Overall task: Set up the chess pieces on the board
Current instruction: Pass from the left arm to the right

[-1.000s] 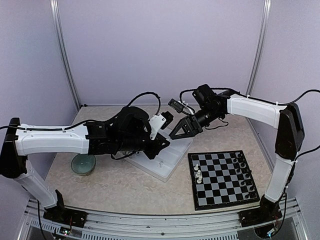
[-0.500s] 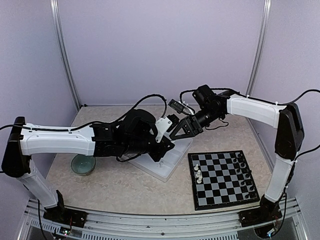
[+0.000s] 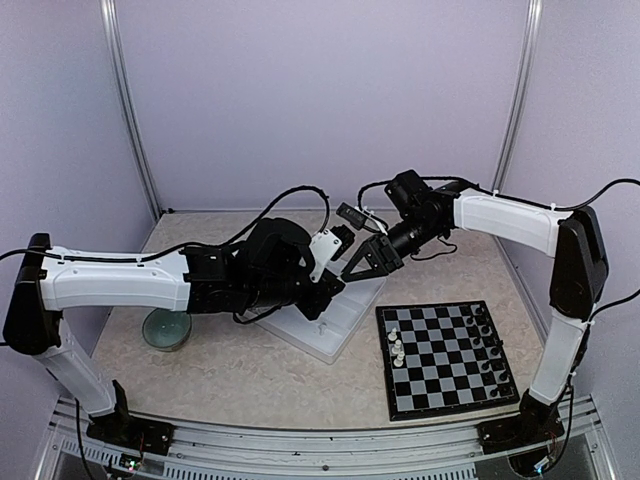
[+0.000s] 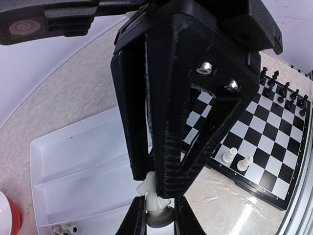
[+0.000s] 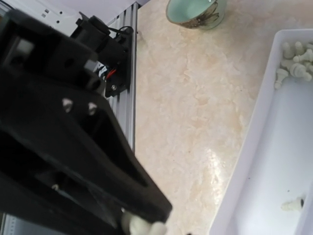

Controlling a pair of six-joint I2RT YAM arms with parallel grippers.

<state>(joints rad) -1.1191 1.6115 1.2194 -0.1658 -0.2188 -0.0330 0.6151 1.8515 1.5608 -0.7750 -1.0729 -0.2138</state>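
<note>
Cream piece (image 4: pixel 155 204) in left gripper (image 4: pixel 159 218), second piece (image 5: pixel 141 227) in right gripper (image 5: pixel 146 221)

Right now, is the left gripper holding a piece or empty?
Holding: the left gripper is shut on a white chess piece, pinched between its fingertips in the left wrist view.

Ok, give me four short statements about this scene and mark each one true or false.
1. The left gripper holds a white piece. True.
2. The green bowl sits on the board. False: it stands on the table, left of the tray.
3. Several black pieces stand along the board's right side in the top view. True.
4. The tray holds nothing. False: loose white pieces lie in it.
</note>
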